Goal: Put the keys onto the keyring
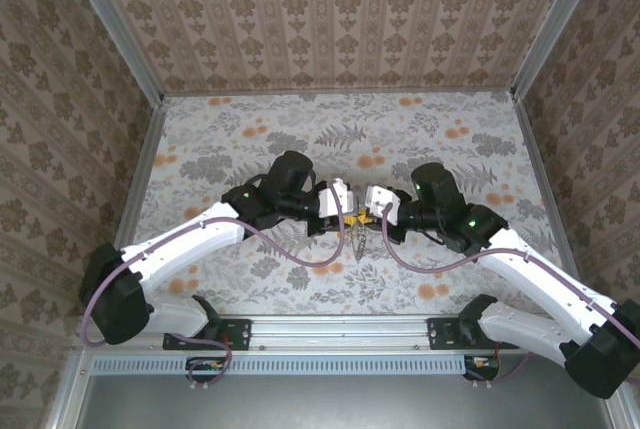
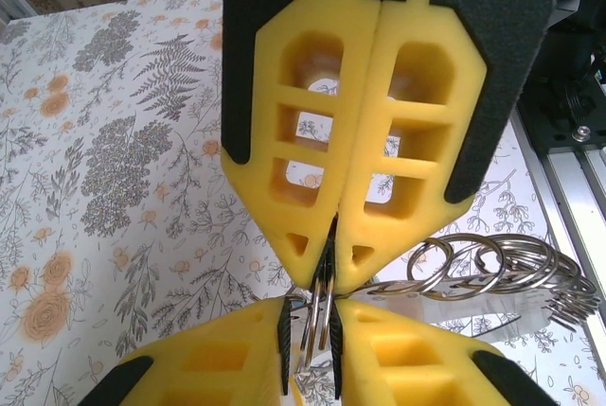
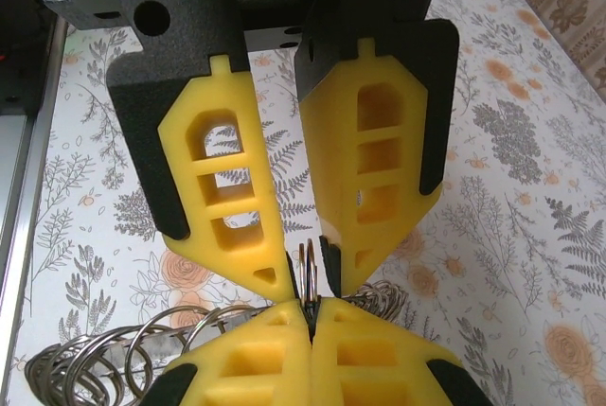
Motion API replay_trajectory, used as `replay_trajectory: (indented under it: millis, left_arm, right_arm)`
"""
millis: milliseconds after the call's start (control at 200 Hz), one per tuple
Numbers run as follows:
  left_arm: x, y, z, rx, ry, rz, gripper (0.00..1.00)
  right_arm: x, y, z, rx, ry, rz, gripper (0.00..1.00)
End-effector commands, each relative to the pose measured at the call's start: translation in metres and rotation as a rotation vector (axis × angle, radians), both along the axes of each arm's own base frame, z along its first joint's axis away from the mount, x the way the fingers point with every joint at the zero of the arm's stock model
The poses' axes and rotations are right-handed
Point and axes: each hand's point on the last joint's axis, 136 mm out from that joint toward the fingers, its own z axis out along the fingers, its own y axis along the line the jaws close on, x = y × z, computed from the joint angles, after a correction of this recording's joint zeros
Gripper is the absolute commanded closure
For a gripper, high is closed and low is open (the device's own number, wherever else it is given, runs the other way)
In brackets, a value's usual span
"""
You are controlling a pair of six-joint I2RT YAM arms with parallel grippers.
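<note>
**Left gripper** [image 2: 311,305]: yellow fingers [image 2: 237,359] set a little apart, tips pointing toward the right arm. Thin wire turns of the keyring [image 3: 308,272] stand in the gap between the black tip pads. A sliver of space shows beside the wire, and whether the pads press on it cannot be told.

**Right gripper** [image 3: 311,309]: fingers [image 3: 379,359] pressed together along their length, pinching the keyring at the very tips. These tips meet the left gripper's tips nose to nose, touching or all but touching.

**Keyring:** thin grey-brown loop, standing on edge across the joint between the two pairs of tips, held clear of the table [image 1: 250,119]. From above it sits over the middle of the table, midway between the left and right edges and somewhat nearer the near edge than the far one.

**Split rings** [image 2: 492,259]: a packed, fanned row of silvery rings touching one another, just beside the tips, mostly on the side toward the near edge.

**Flat silvery blade** [image 2: 445,304]: lies under the split rings, one end hidden behind a finger of the left gripper. What it is cannot be told.

**Metal cluster** [image 1: 357,241]: seen from above, a small bunch dangling just beside the meeting grippers, toward the near edge. It is too small to sort into parts.

**Table:** floral-patterned top, with patterned walls along the left, far and right edges.
</note>
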Motion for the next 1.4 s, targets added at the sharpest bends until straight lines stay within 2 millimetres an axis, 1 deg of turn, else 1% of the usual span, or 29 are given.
replay_trajectory:
  millis: [0,105,220,290,320,445,450,485,490,500,510,560,575,590,660,790,915,975,1030,1165,1315,1395]
  left_arm:
    - [-0.008,-0.005,0.020,-0.038,-0.026,-0.053,0.82]
    - [-0.010,-0.005,0.018,-0.034,-0.023,-0.070,0.87]
    - [-0.014,-0.007,0.019,-0.032,-0.033,-0.086,0.96]
    - [-0.014,-0.009,0.019,-0.032,-0.037,-0.089,0.97]
    - [-0.014,-0.010,0.021,-0.034,-0.039,-0.093,1.00]
    - [-0.017,-0.010,0.025,-0.049,-0.046,-0.111,1.00]
    - [-0.017,-0.010,0.025,-0.050,-0.045,-0.110,1.00]
    - [-0.018,-0.009,0.027,-0.057,-0.052,-0.112,1.00]
    - [-0.018,-0.009,0.027,-0.058,-0.055,-0.113,1.00]
    - [-0.018,-0.009,0.028,-0.062,-0.057,-0.115,1.00]
    - [-0.018,-0.008,0.029,-0.065,-0.060,-0.116,1.00]
    - [-0.019,-0.006,0.033,-0.089,-0.074,-0.120,1.00]
    - [-0.024,-0.005,0.035,-0.105,-0.067,-0.143,1.00]
    - [-0.024,-0.005,0.036,-0.114,-0.068,-0.148,1.00]
    - [-0.030,-0.001,0.043,-0.157,-0.078,-0.176,1.00]
    - [-0.039,0.006,0.047,-0.196,-0.104,-0.216,1.00]
    - [-0.039,0.008,0.055,-0.258,-0.108,-0.210,1.00]
    - [-0.037,0.008,0.058,-0.280,-0.114,-0.199,1.00]
    - [-0.036,0.008,0.060,-0.294,-0.122,-0.193,1.00]
    - [-0.035,0.005,0.065,-0.364,-0.134,-0.186,1.00]
    - [-0.034,0.001,0.065,-0.391,-0.134,-0.187,1.00]
    - [-0.035,-0.001,0.066,-0.397,-0.135,-0.195,1.00]
  right_arm:
    - [0.002,0.009,0.022,0.060,-0.038,0.019,1.00]
    - [0.003,0.009,0.020,0.057,-0.038,0.015,1.00]
    - [0.004,0.010,0.020,0.059,-0.041,0.013,1.00]
    - [0.005,0.010,0.020,0.058,-0.042,0.013,1.00]
    - [0.005,0.010,0.020,0.055,-0.042,0.013,1.00]
    - [0.003,0.008,0.017,0.059,-0.049,0.012,1.00]
    - [0.003,0.008,0.017,0.060,-0.050,0.012,1.00]
    - [0.003,0.007,0.019,0.074,-0.063,0.007,0.88]
    - [0.003,0.007,0.019,0.074,-0.063,0.007,0.88]
    - [0.003,0.007,0.019,0.081,-0.070,0.004,0.84]
    - [0.003,0.006,0.020,0.085,-0.073,0.003,0.83]
    - [0.001,0.004,0.022,0.101,-0.090,0.002,0.78]
    - [0.001,0.004,0.023,0.103,-0.093,0.001,0.77]
    - [0.001,0.003,0.023,0.104,-0.095,-0.001,0.77]
    - [-0.001,0.000,0.024,0.099,-0.096,-0.001,0.77]
    - [-0.010,0.000,0.025,0.095,-0.082,0.039,0.77]
    - [-0.012,0.002,0.024,0.103,-0.067,0.053,0.78]
    - [-0.012,0.002,0.023,0.106,-0.063,0.051,0.74]
    - [-0.012,0.002,0.023,0.107,-0.064,0.047,0.73]
    - [-0.014,0.003,0.022,0.113,-0.054,0.058,0.78]
    - [-0.013,0.007,0.018,0.116,-0.029,0.067,0.76]
    - [-0.012,0.009,0.017,0.128,-0.018,0.066,0.79]
